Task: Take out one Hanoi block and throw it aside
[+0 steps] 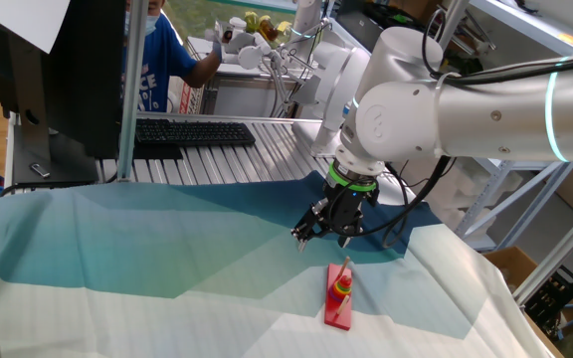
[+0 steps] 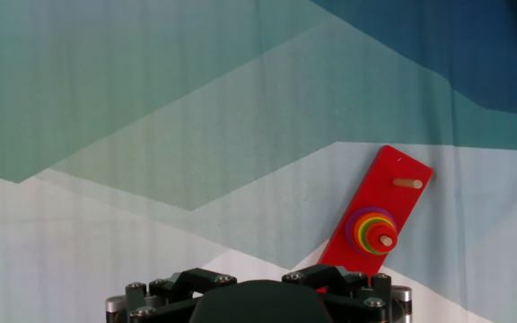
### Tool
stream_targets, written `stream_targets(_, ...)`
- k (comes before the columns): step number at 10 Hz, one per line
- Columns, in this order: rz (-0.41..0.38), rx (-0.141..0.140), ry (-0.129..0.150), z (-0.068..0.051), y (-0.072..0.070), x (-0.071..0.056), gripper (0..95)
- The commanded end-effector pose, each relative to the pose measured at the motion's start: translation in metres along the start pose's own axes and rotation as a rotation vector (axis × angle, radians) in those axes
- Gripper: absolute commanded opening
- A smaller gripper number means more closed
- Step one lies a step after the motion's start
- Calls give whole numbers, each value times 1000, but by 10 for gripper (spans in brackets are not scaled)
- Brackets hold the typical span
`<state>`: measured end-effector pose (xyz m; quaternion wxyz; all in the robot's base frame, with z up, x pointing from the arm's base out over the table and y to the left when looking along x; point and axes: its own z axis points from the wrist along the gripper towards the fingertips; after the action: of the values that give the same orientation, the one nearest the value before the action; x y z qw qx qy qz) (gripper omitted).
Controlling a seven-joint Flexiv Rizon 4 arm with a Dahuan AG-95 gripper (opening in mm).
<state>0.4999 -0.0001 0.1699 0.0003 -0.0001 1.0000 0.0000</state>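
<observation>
The Hanoi block is the tiny red ring (image 2: 384, 240) on top of a stack of orange, yellow, green and purple rings (image 2: 367, 230). The stack sits on a peg of the long red base board (image 2: 400, 193). A bare wooden peg (image 2: 409, 183) stands at the board's far end. In the fixed view the stack (image 1: 341, 287) sits on the board (image 1: 338, 308) on the cloth. My gripper (image 1: 322, 237) hangs above the cloth, just behind and left of the board. Its fingers look spread and hold nothing. In the hand view only its black housing (image 2: 258, 301) shows at the bottom edge.
A blue-green patterned cloth (image 1: 167, 259) covers the table. Behind it lie a black keyboard (image 1: 192, 132) and a monitor (image 1: 58, 70). A person in blue (image 1: 157, 60) is at the back. Metal shelving (image 1: 505, 189) stands at the right.
</observation>
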Motion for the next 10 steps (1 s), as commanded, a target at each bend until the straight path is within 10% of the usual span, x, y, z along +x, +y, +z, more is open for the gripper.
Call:
stream_targets(1, 168, 9, 83, 0, 0, 0, 0)
stream_targets(10, 163, 7, 85, 0, 0, 0, 0)
